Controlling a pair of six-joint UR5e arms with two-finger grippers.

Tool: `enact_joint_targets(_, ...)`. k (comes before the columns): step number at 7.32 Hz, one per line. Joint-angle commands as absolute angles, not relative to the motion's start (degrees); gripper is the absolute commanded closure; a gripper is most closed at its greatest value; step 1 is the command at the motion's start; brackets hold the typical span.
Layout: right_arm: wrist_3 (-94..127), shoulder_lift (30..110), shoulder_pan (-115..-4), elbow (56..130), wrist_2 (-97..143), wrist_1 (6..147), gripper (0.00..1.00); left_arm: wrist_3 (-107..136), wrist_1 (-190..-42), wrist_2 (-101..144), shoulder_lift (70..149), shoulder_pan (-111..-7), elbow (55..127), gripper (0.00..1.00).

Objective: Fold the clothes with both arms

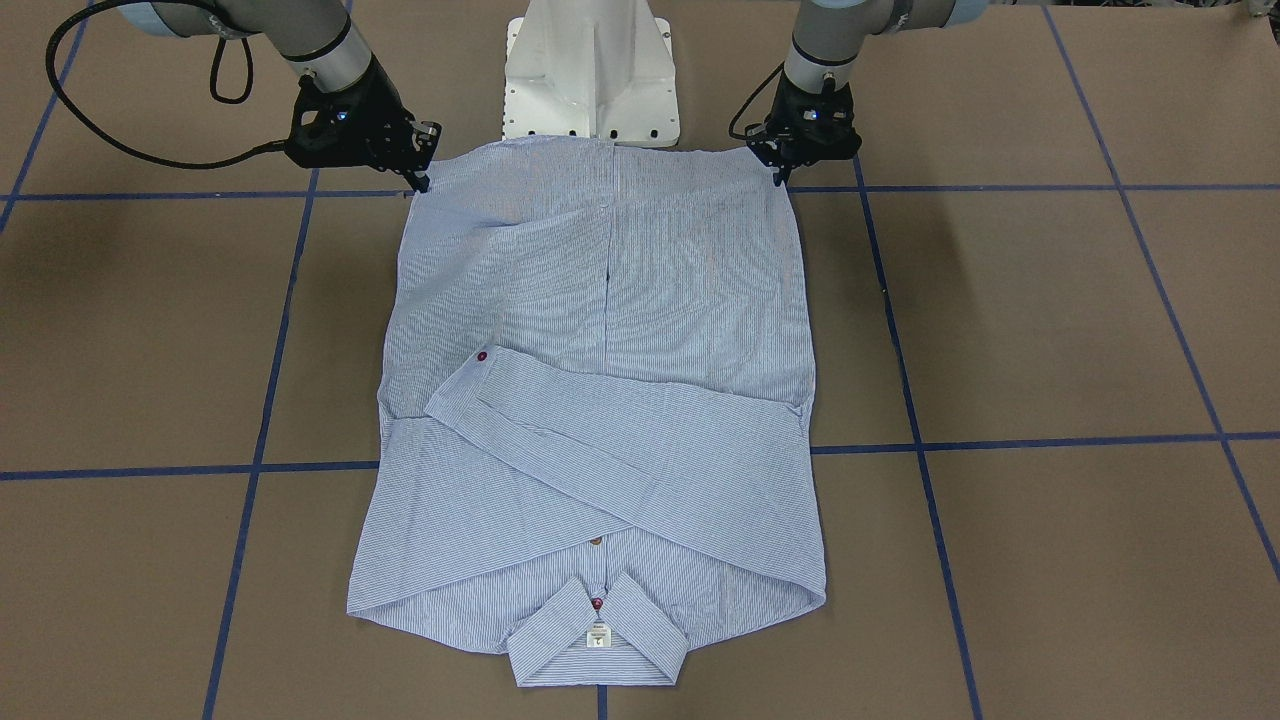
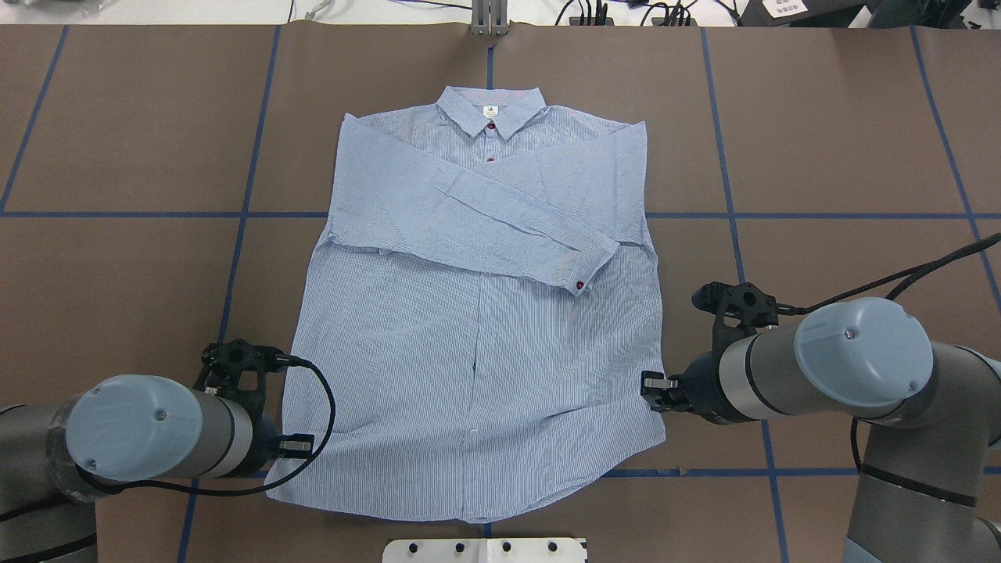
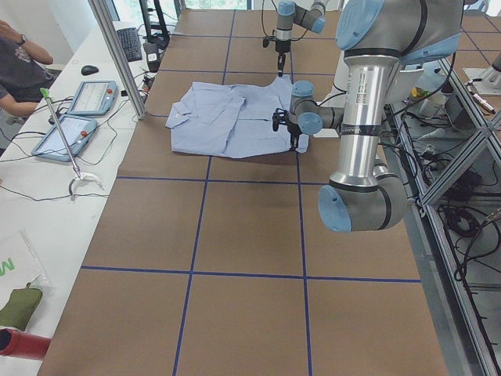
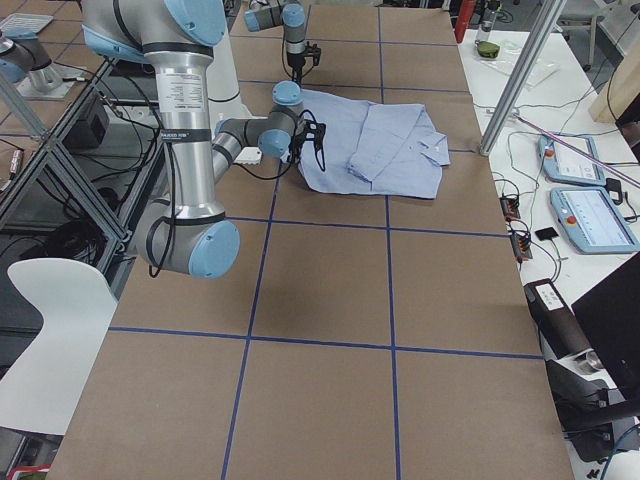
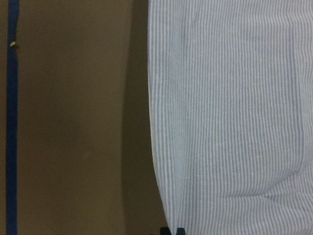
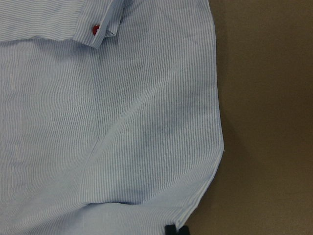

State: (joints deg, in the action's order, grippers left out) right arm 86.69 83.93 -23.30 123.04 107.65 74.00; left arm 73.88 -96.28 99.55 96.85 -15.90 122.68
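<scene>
The light blue striped shirt [image 1: 600,330] [image 2: 477,352] lies flat on the brown table, collar [image 2: 489,109] at the far side. Both sleeves are folded across the chest, one cuff with a red button [image 2: 579,285] on top. My left gripper [image 2: 295,447] [image 1: 779,178] is shut on the hem corner on its side. In the left wrist view its tips [image 5: 173,231] meet at the cloth's edge. My right gripper [image 2: 654,389] [image 1: 422,182] is shut on the opposite hem corner, its tips [image 6: 176,230] on the cloth, and creases run out from that corner.
The white pedestal base [image 1: 590,80] stands just behind the hem. Blue tape lines [image 2: 485,215] cross the table. Beyond the collar, a metal post [image 3: 117,55], tablets [image 3: 88,98] and a seated person [image 3: 19,66] line the far side.
</scene>
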Motion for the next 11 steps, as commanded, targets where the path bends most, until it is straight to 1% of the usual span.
enact_joint_targets(1,86.6,83.9,-24.6,122.9,108.6,74.0,1.00,70.4,-96.2,99.6,96.9,-17.0,122.3,1.00)
enact_joint_targets(6,86.0,84.1,-27.9,122.9,111.2,73.7,1.00,67.5,-96.2,99.6,97.5,-18.6,121.8,1.00)
enact_joint_targets(8,86.0,84.1,-30.8,122.9,114.9,73.4,1.00,67.5,-96.2,99.6,98.3,-19.2,122.2,1.00)
enact_joint_targets(11,86.0,84.1,-31.2,123.0,115.5,73.2,1.00,67.4,-96.2,99.6,98.5,-19.9,122.2,1.00)
